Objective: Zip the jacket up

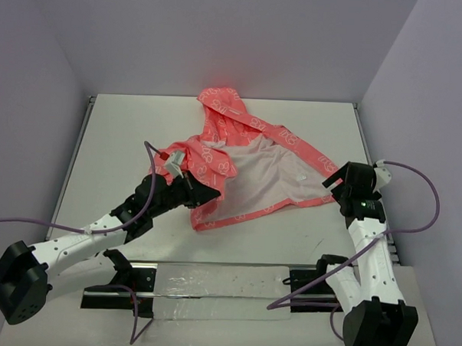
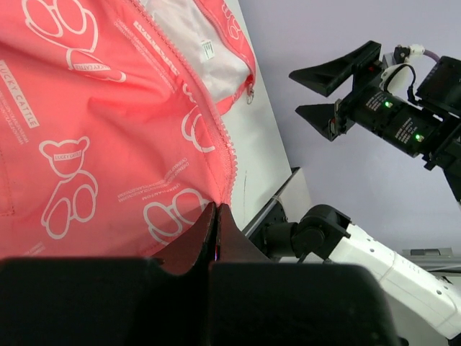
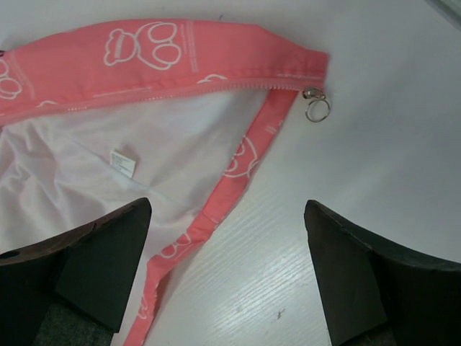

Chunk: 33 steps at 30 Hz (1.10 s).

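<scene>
**Jacket lay open on the table, one corner pinched**

The jacket [image 1: 247, 154] lay spread open on the white table [image 1: 133, 123], hood toward the far wall, coral outer fabric folded back on both sides and the pale lining [image 3: 65, 166] facing up in the middle. A small white label [image 3: 124, 163] was sewn into the lining.

The left gripper [image 2: 216, 210] was clenched, its two fingers pressed flat together at the bottom end of the jacket's left front panel. The row of zipper teeth [image 2: 216, 126] ran straight down into the fingertips, so the fabric edge appeared to be nipped between them, though the fingers themselves hid the contact.

The right gripper [image 3: 227, 209] was released, its fingers [image 3: 108, 252] spread wide and holding nothing. It hung over the jacket's other bottom corner, well above the lining and the pink hem. The zipper slider [image 3: 315, 107], with its metal ring, lay on the table at the end of that panel, beyond the fingertips and clear of them. The two zipper halves were well apart.
</scene>
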Each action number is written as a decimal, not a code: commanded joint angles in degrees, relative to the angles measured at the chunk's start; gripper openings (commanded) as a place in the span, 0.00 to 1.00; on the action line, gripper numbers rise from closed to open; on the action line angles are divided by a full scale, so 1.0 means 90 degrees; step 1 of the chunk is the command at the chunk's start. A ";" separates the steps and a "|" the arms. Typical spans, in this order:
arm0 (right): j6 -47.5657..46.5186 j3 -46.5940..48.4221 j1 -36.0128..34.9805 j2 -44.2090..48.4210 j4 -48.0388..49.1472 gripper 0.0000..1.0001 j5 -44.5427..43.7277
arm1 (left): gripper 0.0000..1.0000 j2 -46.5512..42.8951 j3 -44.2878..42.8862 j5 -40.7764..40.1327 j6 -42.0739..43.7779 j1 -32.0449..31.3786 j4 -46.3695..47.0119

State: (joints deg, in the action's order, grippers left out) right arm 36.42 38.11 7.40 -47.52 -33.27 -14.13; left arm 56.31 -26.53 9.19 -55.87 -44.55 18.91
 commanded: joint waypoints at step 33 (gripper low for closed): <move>0.1136 0.2999 -0.4406 -0.7140 0.2317 0.00 0.3474 | 0.00 -0.0001 -0.1084 0.0849 0.0364 0.3676 -0.0897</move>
State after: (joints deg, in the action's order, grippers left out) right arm 46.52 58.53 -27.80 -105.74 -10.39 16.74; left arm 55.16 -31.35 16.29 -55.63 -16.34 12.23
